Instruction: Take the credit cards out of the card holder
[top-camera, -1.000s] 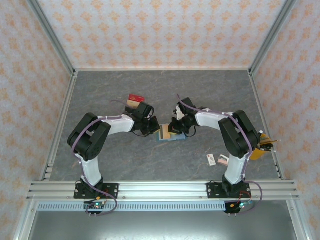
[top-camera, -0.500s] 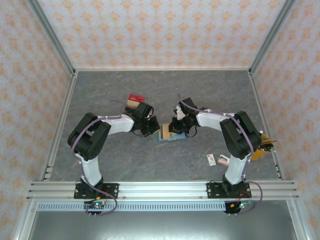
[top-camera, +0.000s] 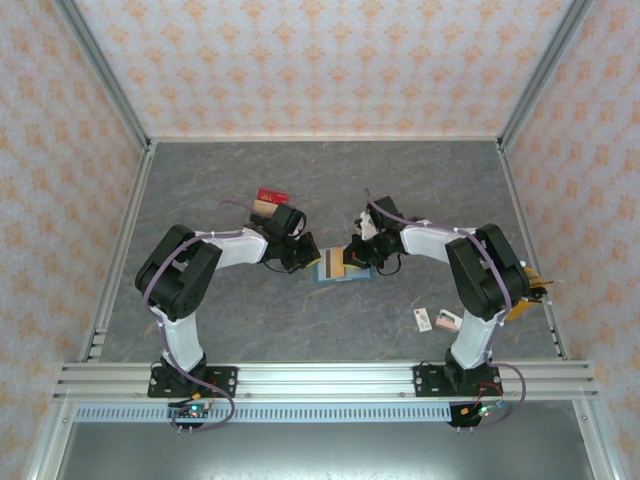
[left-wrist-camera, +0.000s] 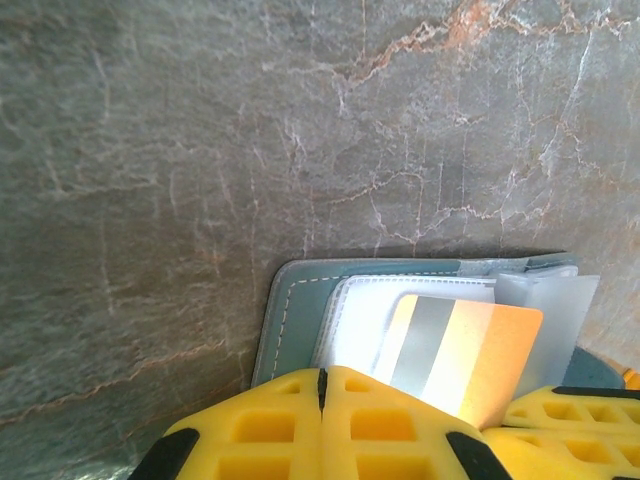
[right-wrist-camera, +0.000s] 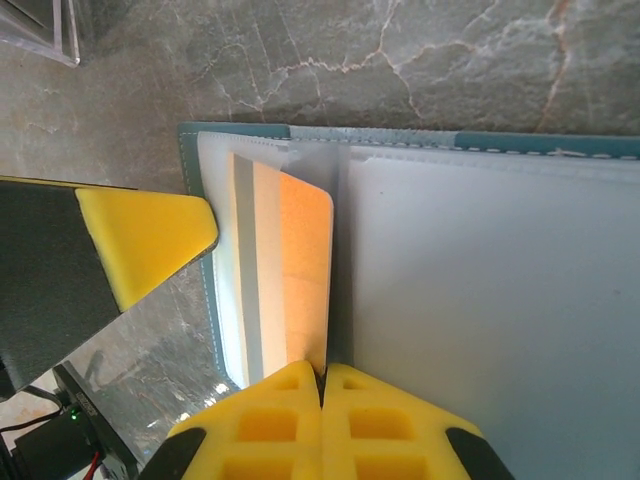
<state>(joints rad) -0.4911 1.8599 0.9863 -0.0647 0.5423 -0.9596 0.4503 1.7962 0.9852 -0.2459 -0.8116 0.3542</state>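
Right gripper (right-wrist-camera: 322, 380) eased rightward, baring more orange credit card (right-wrist-camera: 303, 270) | clamped shut on it | left gripper (left-wrist-camera: 320, 385) closed on card holder (left-wrist-camera: 290, 310) | risk: sleeve drags, holder lifts

The left arm (top-camera: 190, 270) and the right arm (top-camera: 480, 275) rise from the near edge of the table (top-camera: 250, 320), bend at the elbow and reach inward. The left gripper (top-camera: 308, 256) and the right gripper (top-camera: 351, 258) face each other near the table's middle, close but apart. Each wrist view shows its own yellow pads (left-wrist-camera: 270, 420) (right-wrist-camera: 270, 425) pressed together along one seam, without a gap.
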